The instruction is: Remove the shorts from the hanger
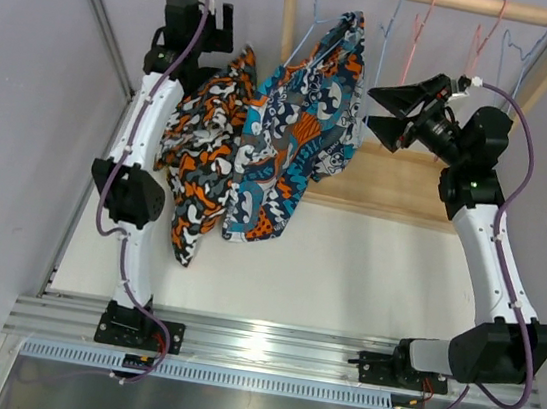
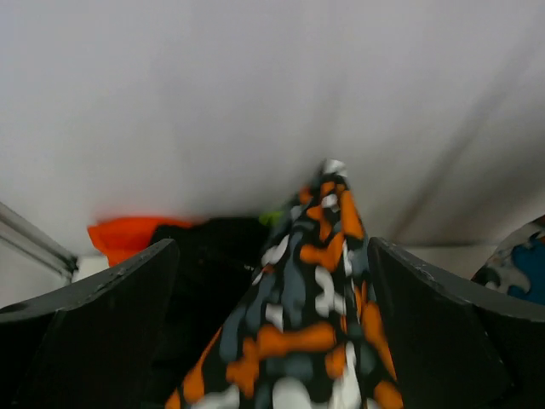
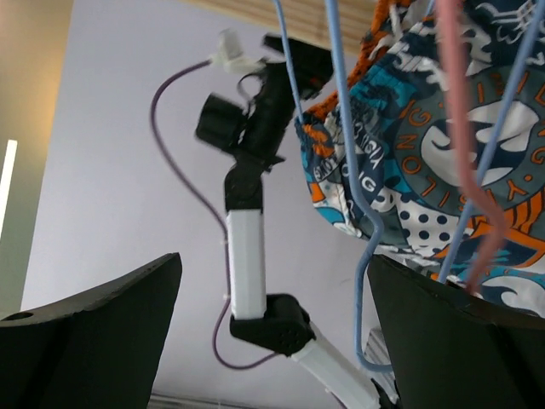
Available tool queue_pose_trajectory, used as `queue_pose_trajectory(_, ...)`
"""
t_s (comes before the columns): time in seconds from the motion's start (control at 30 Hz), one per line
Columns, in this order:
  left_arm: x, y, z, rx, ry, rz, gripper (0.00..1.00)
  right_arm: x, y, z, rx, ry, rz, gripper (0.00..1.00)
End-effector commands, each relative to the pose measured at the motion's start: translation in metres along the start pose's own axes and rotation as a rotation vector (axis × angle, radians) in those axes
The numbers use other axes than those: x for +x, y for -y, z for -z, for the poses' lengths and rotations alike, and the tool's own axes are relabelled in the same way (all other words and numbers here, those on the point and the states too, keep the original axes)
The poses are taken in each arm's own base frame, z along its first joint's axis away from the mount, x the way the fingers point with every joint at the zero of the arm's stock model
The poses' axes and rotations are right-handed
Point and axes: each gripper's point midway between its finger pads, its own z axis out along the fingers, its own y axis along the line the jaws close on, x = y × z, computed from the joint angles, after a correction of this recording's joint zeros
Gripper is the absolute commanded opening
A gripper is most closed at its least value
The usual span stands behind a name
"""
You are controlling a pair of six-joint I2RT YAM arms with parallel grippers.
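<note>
Left hand [image 2: 272, 256] is standing wide, straddling the orange-black-grey blotch-patterned fabric shorts [image 1: 199, 154] at upper left without pinching them | right hand [image 1: 377, 110] is gaping beside the blue-orange patterned shorts [image 1: 292, 136], which are hanging upper centre on a pale blue wire hanger [image 1: 313, 18], probably lining up a pull.

The left arm [image 1: 149, 113] and the right arm [image 1: 493, 259] are each built of glossy white tubular links between bulky matte-black joint housings. A thin purple cable [image 1: 525, 147] loops loosely along each, ending in a small white connector [image 1: 476, 83]. Each stands on a flat black base plate [image 1: 136, 331]. The right gripper [image 1: 374, 112] has broad black wedge-shaped fingers [image 3: 94, 315].
</note>
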Motion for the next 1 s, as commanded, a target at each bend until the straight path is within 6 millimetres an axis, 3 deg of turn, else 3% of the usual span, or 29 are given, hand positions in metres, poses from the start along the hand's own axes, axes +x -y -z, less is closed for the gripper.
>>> queue_pose_trajectory(0.0, 0.002, -0.01, -0.002, -0.053, 0.003, 0.057, 0.99, 0.021, -0.045, 0.006, -0.078, -0.036, 0.157, 1.0)
queue_pose_trajectory(0.03, -0.011, -0.012, 0.01, -0.06, 0.02, 0.069, 0.99, 0.021, -0.046, 0.0, -0.072, -0.043, 0.17, 0.99)
queue_pose_trajectory(0.07, -0.024, -0.012, 0.019, -0.063, 0.047, 0.077, 0.99, 0.023, -0.063, -0.002, -0.091, -0.05, 0.204, 0.99)
queue_pose_trajectory(0.1, -0.005, -0.01, 0.022, -0.063, 0.002, 0.072, 0.99, 0.031, -0.07, -0.009, -0.109, -0.074, 0.237, 0.99)
queue_pose_trajectory(0.13, -0.014, -0.009, 0.033, -0.059, 0.024, 0.067, 0.99, 0.03, -0.061, -0.02, -0.088, -0.093, 0.22, 0.99)
queue_pose_trajectory(0.17, -0.032, -0.009, 0.059, -0.057, 0.057, 0.065, 0.99, 0.03, -0.063, -0.026, -0.093, -0.103, 0.222, 1.0)
queue_pose_trajectory(0.2, -0.047, -0.002, 0.073, -0.044, 0.1, 0.063, 0.99, 0.033, -0.081, -0.032, -0.131, -0.116, 0.246, 0.99)
queue_pose_trajectory(0.23, -0.02, 0.001, 0.077, -0.042, 0.045, 0.04, 0.99, 0.032, -0.084, -0.038, -0.141, -0.121, 0.252, 0.99)
queue_pose_trajectory(0.27, -0.027, 0.003, 0.091, -0.038, 0.063, 0.036, 0.99, 0.027, -0.07, -0.054, -0.118, -0.135, 0.23, 0.99)
queue_pose_trajectory(0.3, -0.063, 0.002, 0.126, -0.031, 0.158, 0.047, 0.99, 0.025, -0.088, -0.056, -0.152, -0.137, 0.252, 0.99)
queue_pose_trajectory(0.33, -0.027, 0.009, 0.128, -0.021, 0.091, 0.027, 1.0, 0.023, -0.089, -0.061, -0.156, -0.138, 0.244, 0.99)
queue_pose_trajectory(0.37, -0.032, 0.011, 0.141, -0.005, 0.114, 0.028, 0.99, 0.02, -0.084, -0.07, -0.151, -0.139, 0.237, 0.99)
queue_pose_trajectory(0.4, -0.022, 0.013, 0.161, 0.012, 0.118, 0.023, 0.99, 0.016, -0.095, -0.072, -0.17, -0.125, 0.253, 0.99)
queue_pose_trajectory(0.43, -0.043, 0.012, 0.177, 0.016, 0.175, 0.031, 0.99, 0.016, -0.096, -0.075, -0.173, -0.125, 0.26, 1.0)
queue_pose_trajectory(0.47, -0.027, 0.012, 0.182, 0.021, 0.152, 0.023, 0.99, 0.015, -0.09, -0.078, -0.134, -0.131, 0.243, 0.99)
queue_pose_trajectory(0.5, -0.024, 0.007, 0.198, 0.017, 0.162, 0.022, 0.99, 0.01, -0.083, -0.083, -0.105, -0.119, 0.243, 1.0)
queue_pose_trajectory(0.53, -0.027, 0.004, 0.205, 0.009, 0.183, 0.022, 0.99, 0.01, -0.083, -0.082, -0.096, -0.115, 0.257, 0.99)
queue_pose_trajectory(0.6, -0.007, 0.001, 0.211, -0.002, 0.159, 0.014, 0.99, 0.009, -0.077, -0.082, -0.09, -0.096, 0.249, 0.99)
queue_pose_trajectory(0.63, -0.012, -0.001, 0.222, -0.002, 0.181, 0.022, 0.99, 0.013, -0.07, -0.078, -0.08, -0.093, 0.235, 0.99)
queue_pose_trajectory(0.67, -0.002, -0.001, 0.223, 0.0, 0.162, 0.021, 0.99, 0.013, -0.07, -0.076, -0.081, -0.085, 0.23, 0.99)
queue_pose_trajectory(0.77, 0.002, 0.005, 0.231, 0.037, 0.158, 0.049, 0.99, 0.015, -0.075, -0.074, -0.086, -0.056, 0.247, 0.99)
queue_pose_trajectory(0.9, 0.005, 0.013, 0.238, 0.073, 0.15, 0.096, 0.99, 0.018, -0.092, -0.087, -0.17, -0.067, 0.25, 0.99)
queue_pose_trajectory(0.93, 0.007, 0.015, 0.243, 0.081, 0.154, 0.102, 0.99, 0.015, -0.083, -0.1, -0.173, -0.073, 0.247, 0.99)
queue_pose_trajectory(0.97, 0.004, 0.018, 0.246, 0.093, 0.165, 0.108, 0.99, 0.015, -0.099, -0.104, -0.221, -0.066, 0.28, 0.99)
